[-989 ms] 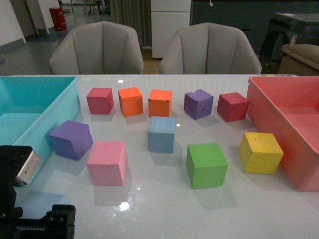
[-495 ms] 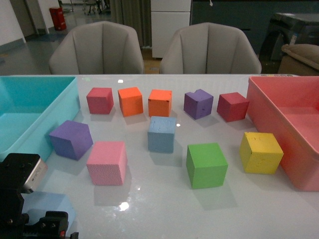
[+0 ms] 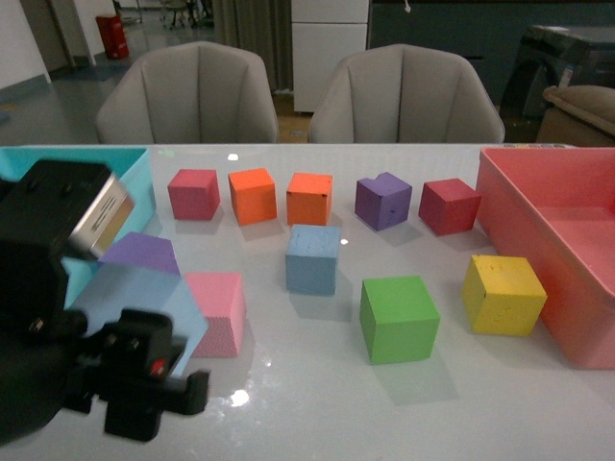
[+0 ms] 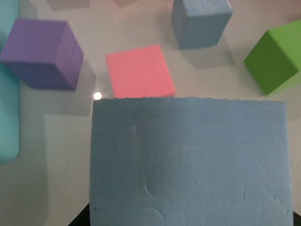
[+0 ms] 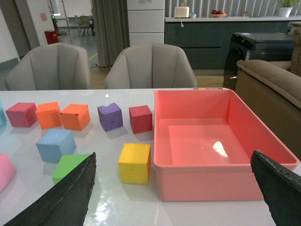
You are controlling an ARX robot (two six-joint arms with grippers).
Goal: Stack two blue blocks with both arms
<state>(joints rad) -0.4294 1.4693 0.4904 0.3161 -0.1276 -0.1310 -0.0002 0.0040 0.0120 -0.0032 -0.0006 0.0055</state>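
Note:
The dusty steel-blue block (image 3: 312, 257) stands on the white table near its middle; it also shows in the left wrist view (image 4: 202, 23) and the right wrist view (image 5: 55, 143). My left gripper (image 3: 135, 336) is shut on the paler blue block (image 3: 135, 300) and holds it in the air at the front left, above and in front of the pink and purple cubes. That block fills the lower part of the left wrist view (image 4: 188, 160) and hides the jaws. My right gripper (image 5: 174, 197) is open and empty, facing the pink bin; it is out of the front view.
A pink cube (image 3: 219, 305), a purple cube (image 3: 144, 252), a green cube (image 3: 399, 317) and a yellow cube (image 3: 503, 293) lie around the steel-blue block. A row of red, orange and purple cubes stands behind. A turquoise bin (image 3: 135, 173) is left, a pink bin (image 3: 553, 216) right.
My left arm has risen from the front left corner and lifted the paler blue block off the table, up and toward the middle. The other blocks have not moved.

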